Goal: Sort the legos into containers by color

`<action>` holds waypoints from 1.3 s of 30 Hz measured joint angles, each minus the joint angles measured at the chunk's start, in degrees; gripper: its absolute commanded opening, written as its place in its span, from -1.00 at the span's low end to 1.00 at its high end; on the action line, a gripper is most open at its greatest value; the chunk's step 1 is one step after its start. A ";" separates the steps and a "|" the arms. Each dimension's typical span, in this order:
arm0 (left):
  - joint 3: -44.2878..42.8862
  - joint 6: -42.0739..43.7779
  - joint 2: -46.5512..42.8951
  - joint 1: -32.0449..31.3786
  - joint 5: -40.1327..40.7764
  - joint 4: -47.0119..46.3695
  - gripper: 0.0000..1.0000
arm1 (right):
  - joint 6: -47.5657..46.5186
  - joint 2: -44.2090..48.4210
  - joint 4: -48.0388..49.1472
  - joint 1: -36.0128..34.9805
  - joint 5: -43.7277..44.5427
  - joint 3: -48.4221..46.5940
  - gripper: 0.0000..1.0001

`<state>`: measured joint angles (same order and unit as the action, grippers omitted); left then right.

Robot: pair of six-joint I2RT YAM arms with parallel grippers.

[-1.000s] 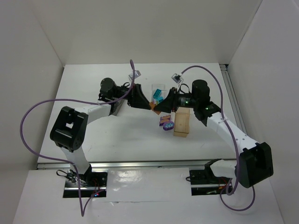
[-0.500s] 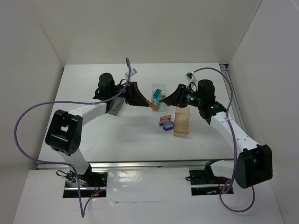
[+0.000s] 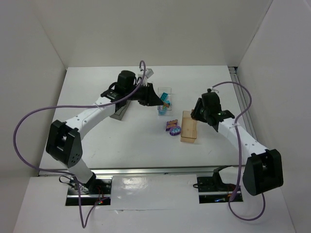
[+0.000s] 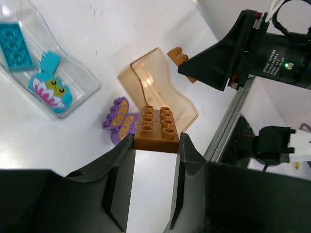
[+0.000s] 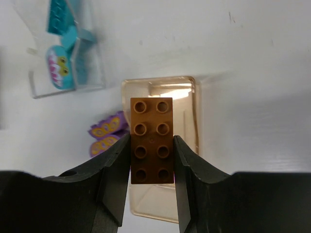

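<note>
My left gripper (image 4: 155,141) is shut on a small orange brick (image 4: 156,130) and holds it above the table; in the top view it (image 3: 154,99) is beside the clear bin (image 3: 164,98). My right gripper (image 5: 151,138) is shut on a long orange brick (image 5: 151,141), held over the amber bin (image 5: 187,121); the top view shows it (image 3: 196,110) at that bin's (image 3: 189,128) far end. Teal legos (image 5: 60,65) lie in the clear bin (image 5: 92,73). Two purple butterfly legos (image 5: 106,133) lie on the table left of the amber bin.
A smoky dark grey bin (image 3: 118,112) lies under the left arm, left of the clear bin. The left wrist view also shows the amber bin (image 4: 146,77), the clear bin (image 4: 73,73) and the table's right rail (image 4: 228,121).
Both grippers have moved with their orange bricks. The left one shifted a little beside the clear bin. The right one drew back from the clear bin to the amber bin.
</note>
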<state>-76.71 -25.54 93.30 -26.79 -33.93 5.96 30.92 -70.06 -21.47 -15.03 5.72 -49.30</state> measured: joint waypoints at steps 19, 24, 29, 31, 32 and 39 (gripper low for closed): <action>-6.71 -1.46 9.75 -9.97 14.64 5.92 -1.00 | -3.23 -4.31 -1.03 -1.36 1.62 2.03 0.69; -11.13 -3.10 14.56 -15.91 20.31 6.14 -1.00 | -0.20 6.43 -3.28 -1.31 10.36 2.01 0.74; -17.16 -3.76 20.33 -20.41 25.09 7.76 -0.70 | 2.27 14.86 -6.03 -1.05 17.11 1.95 0.81; -20.20 -4.09 23.04 -21.38 26.40 8.66 -0.08 | 2.69 16.46 -7.34 -1.01 19.08 1.92 0.85; -21.70 -4.28 24.24 -21.53 27.02 9.35 0.39 | 2.71 17.05 -7.93 -0.92 19.71 1.92 0.88; -24.48 -4.37 26.91 -22.12 28.79 11.61 0.87 | 2.60 17.38 -10.64 -0.83 20.79 1.46 0.88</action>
<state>-101.19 -29.91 120.20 -48.90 -5.15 17.56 33.52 -52.69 -32.12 -15.86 26.50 -47.83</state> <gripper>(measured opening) 0.967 0.938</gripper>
